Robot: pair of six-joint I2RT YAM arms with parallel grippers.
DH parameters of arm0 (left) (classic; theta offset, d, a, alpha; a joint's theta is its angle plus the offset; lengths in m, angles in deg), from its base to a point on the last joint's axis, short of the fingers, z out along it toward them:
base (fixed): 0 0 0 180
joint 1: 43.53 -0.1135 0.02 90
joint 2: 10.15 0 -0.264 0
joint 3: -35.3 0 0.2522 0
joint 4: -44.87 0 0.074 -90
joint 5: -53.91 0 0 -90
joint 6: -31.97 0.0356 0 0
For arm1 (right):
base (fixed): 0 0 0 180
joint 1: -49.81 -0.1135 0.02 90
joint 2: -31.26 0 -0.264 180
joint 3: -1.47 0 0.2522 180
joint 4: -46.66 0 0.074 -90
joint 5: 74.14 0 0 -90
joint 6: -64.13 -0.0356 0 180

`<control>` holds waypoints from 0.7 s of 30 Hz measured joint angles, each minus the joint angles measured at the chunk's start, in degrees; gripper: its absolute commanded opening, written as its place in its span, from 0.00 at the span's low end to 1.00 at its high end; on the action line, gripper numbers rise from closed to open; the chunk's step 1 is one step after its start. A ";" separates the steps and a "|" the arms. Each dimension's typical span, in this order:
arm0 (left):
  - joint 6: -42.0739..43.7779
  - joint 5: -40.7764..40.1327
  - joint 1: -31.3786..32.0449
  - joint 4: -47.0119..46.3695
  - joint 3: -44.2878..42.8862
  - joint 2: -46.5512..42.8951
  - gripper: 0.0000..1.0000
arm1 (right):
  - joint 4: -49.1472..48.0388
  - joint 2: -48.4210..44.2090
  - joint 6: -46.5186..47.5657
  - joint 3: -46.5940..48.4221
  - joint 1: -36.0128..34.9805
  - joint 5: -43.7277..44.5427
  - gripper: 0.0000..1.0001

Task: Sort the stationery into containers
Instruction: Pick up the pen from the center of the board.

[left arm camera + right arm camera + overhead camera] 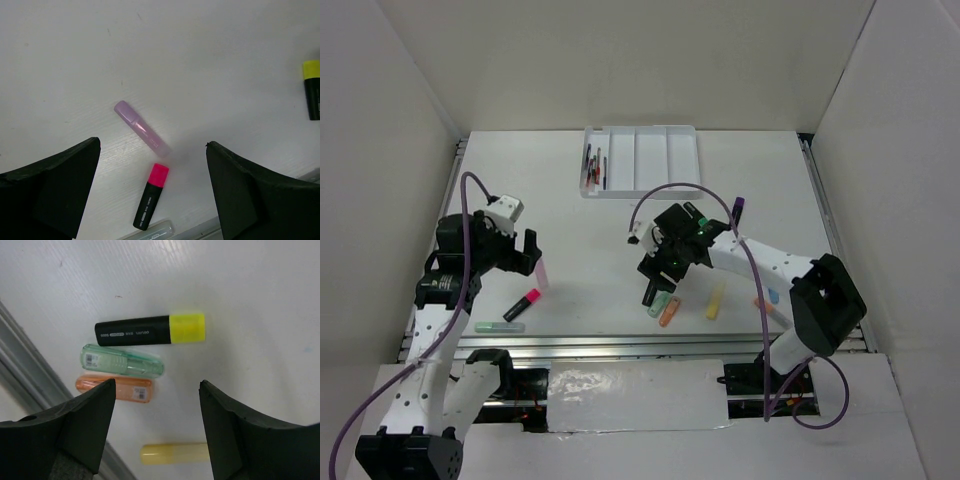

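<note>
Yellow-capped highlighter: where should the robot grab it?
From straight above, across the yellow-capped highlighter near its cap end: it lies flat, and that end sticks out past the green marker lying close alongside its black body.

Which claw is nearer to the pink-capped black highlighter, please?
Left. The left claw hangs open just beyond the pink-capped highlighter, over the lilac marker beside it. The right claw is well off to its right, above the yellow-capped highlighter and green marker.
</note>
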 measured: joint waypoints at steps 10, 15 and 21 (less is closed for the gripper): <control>1.36 5.09 0.00 0.61 0.00 0.76 0.99 | -2.91 0.74 18.82 1.38 -3.56 5.90 0.75; 1.33 5.14 0.00 0.55 0.02 0.63 0.99 | -4.39 2.12 22.36 1.77 -3.65 7.17 0.75; 1.27 5.40 0.00 0.26 0.04 0.79 0.99 | -5.66 2.08 26.97 -1.90 -4.15 7.58 0.76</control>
